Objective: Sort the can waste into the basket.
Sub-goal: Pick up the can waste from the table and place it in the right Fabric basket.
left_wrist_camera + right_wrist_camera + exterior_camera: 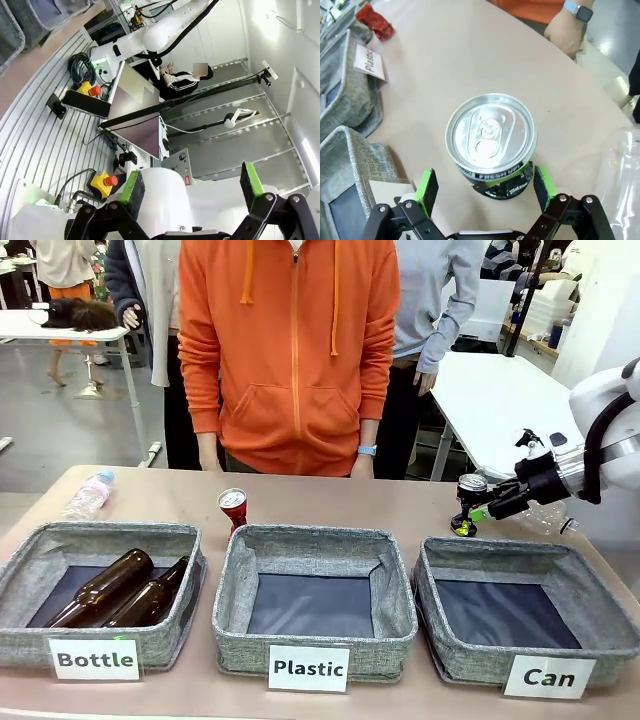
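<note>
A dark can (469,502) with a silver top and green-yellow marks stands on the table just behind the "Can" basket (470,665). My right gripper (482,512) is open at its side. In the right wrist view the dark can (490,140) stands just beyond the gap between my green fingers (427,186), which are spread wider than it; the basket's grey rim (355,150) lies at lower left. A red can (232,508) stands behind the "Plastic" bin and appears again as the red can (375,22) far off. My left gripper (192,185) is open, pointing away from the table.
The "Plastic" bin (314,540) sits in the middle. The "Bottle" bin (30,645) at left holds two brown glass bottles (120,590). Clear plastic bottles lie at far left (88,495) and by my right gripper (550,520). A person in orange (290,350) stands across the table.
</note>
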`<state>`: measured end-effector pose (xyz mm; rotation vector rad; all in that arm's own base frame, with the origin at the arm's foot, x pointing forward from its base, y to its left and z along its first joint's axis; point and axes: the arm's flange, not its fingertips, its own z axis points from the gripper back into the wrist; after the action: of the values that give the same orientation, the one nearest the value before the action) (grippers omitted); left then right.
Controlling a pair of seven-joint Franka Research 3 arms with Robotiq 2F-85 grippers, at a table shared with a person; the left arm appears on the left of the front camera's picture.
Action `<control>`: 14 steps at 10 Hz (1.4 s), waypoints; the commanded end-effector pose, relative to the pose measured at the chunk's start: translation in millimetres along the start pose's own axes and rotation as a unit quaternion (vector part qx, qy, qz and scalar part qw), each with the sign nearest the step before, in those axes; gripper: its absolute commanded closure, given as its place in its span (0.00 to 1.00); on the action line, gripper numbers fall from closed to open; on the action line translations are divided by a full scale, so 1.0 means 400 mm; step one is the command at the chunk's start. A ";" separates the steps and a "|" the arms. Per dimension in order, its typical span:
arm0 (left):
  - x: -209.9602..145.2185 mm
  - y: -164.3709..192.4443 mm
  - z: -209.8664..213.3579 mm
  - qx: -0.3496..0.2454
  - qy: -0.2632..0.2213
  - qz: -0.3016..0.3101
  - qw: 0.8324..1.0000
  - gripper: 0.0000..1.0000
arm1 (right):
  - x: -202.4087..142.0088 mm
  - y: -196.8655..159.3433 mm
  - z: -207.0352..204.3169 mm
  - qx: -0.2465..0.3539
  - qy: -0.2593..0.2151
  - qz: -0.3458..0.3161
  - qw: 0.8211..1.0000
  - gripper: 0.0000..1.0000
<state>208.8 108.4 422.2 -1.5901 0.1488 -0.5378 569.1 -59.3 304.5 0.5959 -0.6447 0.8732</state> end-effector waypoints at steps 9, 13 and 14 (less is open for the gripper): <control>-0.010 -0.014 -0.003 -0.006 -0.001 0.007 1.000 0.00 | -0.016 -0.035 -0.066 -0.005 -0.087 0.050 0.995 0.60; -0.010 -0.014 -0.003 -0.006 -0.001 0.007 1.000 0.00 | -0.015 -0.033 -0.071 0.002 -0.109 0.046 0.993 1.00; -0.010 -0.014 -0.003 -0.006 -0.001 0.007 1.000 0.00 | -0.016 -0.032 -0.069 0.003 -0.112 0.044 0.993 1.00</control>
<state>208.4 108.9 422.7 -1.5903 0.1483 -0.5358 580.9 -47.7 282.7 0.6744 -0.8236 0.8884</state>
